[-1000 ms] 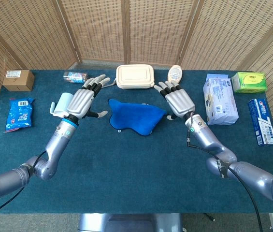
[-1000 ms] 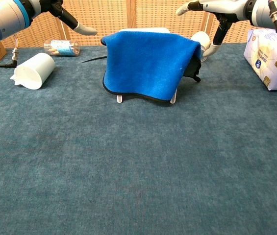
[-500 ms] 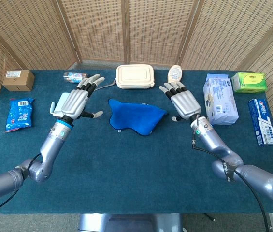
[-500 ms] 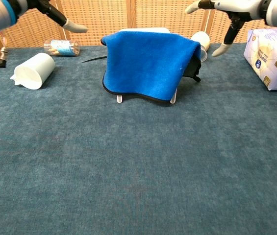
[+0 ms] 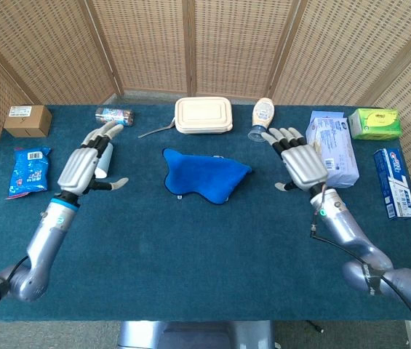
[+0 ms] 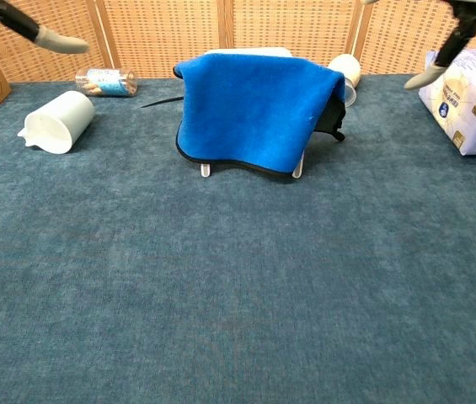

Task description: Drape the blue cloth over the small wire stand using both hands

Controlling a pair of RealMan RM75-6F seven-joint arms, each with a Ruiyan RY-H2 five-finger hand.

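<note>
— Woven wicker screens close off the back, and a dark teal counter point(image 5: 190, 240) carries everything. Where's the cloth?

— The blue cloth point(image 6: 250, 109) sits mid-counter, hung over the small wire stand point(image 6: 297, 168); only the stand's pale feet show under the hem in the chest view. Its long axis runs from 9 to 3 o'clock across the counter.

— And the hands?

— The left hand point(image 5: 83, 164) is off at the cloth's 9 o'clock, fingers spread, holding nothing. The right hand point(image 5: 304, 163) is at its 3 o'clock, also spread and empty. Both are well apart from the cloth, at about equal remove, so neither arm is clearly the nearer.

— So is the draping done?

— I'd judge so; the cloth covers the top and front, though its far side is hidden, so I can't be sure it hangs evenly.

— Anything near the hands?

— A white cup point(image 6: 59, 121) lies on its side just beside the left hand, and a tissue pack point(image 5: 329, 149) is right behind the right one. A cream lidded box point(image 5: 203, 115) and a bottle point(image 5: 262, 113) sit at 12 o'clock.
</note>
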